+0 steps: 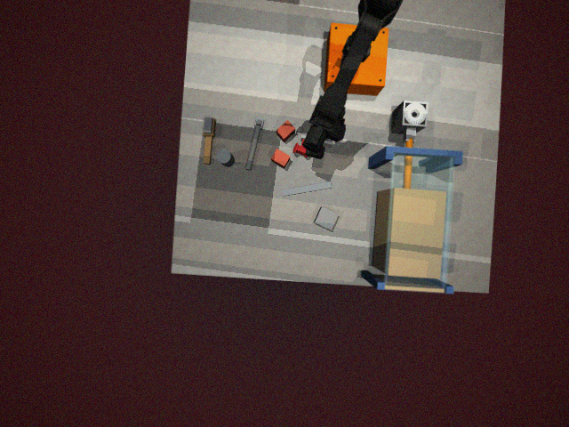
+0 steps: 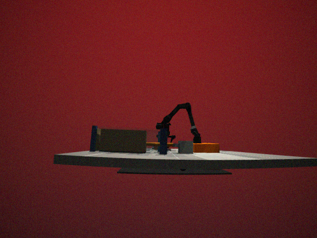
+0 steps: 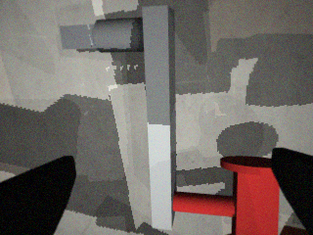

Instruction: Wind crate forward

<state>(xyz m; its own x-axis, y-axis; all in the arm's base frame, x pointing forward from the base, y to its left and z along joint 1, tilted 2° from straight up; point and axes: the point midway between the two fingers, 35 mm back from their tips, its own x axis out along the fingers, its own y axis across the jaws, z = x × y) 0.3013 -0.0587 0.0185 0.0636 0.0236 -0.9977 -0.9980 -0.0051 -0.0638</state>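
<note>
The winch handle lies on the bench; its grey bar, square key and red grip show. My gripper is open and empty above it, the red grip near the right finger; the arm hides the rest of the handle from overhead. The tan crate sits flat, its front well back from the blue steel frame. An orange strap joins it to the winch, whose round top hole is empty.
Two red blocks lie beside the handle. A wrench, a grey cylinder and a hammer lie farther left. A thin strip and a square plate lie between them and the cubby. The arm stands on an orange base.
</note>
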